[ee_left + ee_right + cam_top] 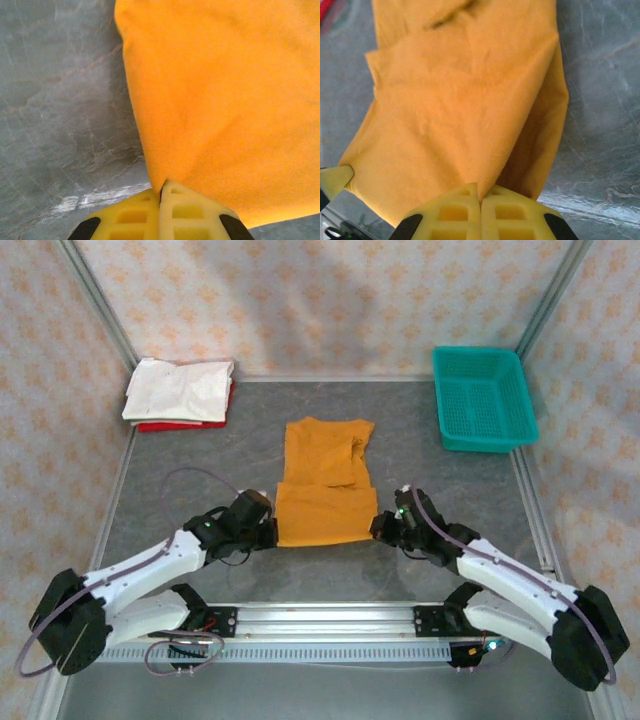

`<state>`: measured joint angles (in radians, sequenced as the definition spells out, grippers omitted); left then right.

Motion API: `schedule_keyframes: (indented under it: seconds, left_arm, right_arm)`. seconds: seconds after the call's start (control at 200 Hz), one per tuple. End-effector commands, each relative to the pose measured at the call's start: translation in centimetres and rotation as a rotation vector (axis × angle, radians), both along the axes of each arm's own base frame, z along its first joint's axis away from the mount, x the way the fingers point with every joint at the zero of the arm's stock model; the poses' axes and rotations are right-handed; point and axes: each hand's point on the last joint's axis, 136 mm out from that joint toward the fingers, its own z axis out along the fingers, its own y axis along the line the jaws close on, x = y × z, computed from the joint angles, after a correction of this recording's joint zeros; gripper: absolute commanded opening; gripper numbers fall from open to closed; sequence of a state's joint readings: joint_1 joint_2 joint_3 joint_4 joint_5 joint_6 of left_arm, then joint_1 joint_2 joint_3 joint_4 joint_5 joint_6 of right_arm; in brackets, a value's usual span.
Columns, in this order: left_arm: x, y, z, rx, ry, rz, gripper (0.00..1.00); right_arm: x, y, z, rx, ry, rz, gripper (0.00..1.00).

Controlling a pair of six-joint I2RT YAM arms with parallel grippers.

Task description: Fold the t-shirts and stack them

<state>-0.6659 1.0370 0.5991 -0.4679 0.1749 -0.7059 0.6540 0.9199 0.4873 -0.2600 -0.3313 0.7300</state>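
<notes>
Left gripper (161,192) is clamped shut on the 7 o'clock corner of the mustard-orange t-shirt (325,490), and right gripper (480,192) is pinched closed on its 5 o'clock corner, where several layers meet. The shirt lies partly folded at the middle of the table (180,490). Both bites look thin, right at the hem, so a quick lift could pull a corner free, or the right pinch might carry only the top layer and let the fold open. Unequal travel would skew the edge, and the rumpled cloth at 12 o'clock may bunch further. The white t-shirt (180,388) on the red t-shirt (165,426) sits at 10 o'clock, the teal basket (478,350) at 2 o'clock, both well apart; nothing seems to block the way
</notes>
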Motion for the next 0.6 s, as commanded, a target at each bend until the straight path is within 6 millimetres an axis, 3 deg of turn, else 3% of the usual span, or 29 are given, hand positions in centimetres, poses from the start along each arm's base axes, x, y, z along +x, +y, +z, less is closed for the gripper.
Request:
schedule_keyframes:
  seconds: [0.0, 0.105, 0.245, 0.41, 0.596]
  left_arm:
    - [2.1, 0.3, 4.8, 0.0, -0.073, 0.026, 0.0]
    - [5.3, 0.1, 8.3, -0.074, -0.078, 0.047, 0.0]
    - [10.4, 0.5, 11.1, -0.079, -0.114, 0.064, 0.0]
    - [16.1, 0.5, 11.3, -0.056, -0.104, 0.06, 0.0]
    - [20.3, 0.9, 10.0, -0.061, -0.07, 0.083, 0.0]
  right_arm:
    - [2.3, -0.9, 5.0, -0.04, -0.103, -0.078, 0.0]
    - [5.1, -1.0, 8.0, -0.088, -0.144, -0.095, 0.0]
    - [10.1, -1.0, 10.0, -0.102, -0.172, -0.121, 0.0]
    - [15.6, -0.5, 10.9, -0.117, -0.181, -0.127, 0.0]
    - [19.9, -0.6, 9.3, -0.114, -0.139, -0.132, 0.0]
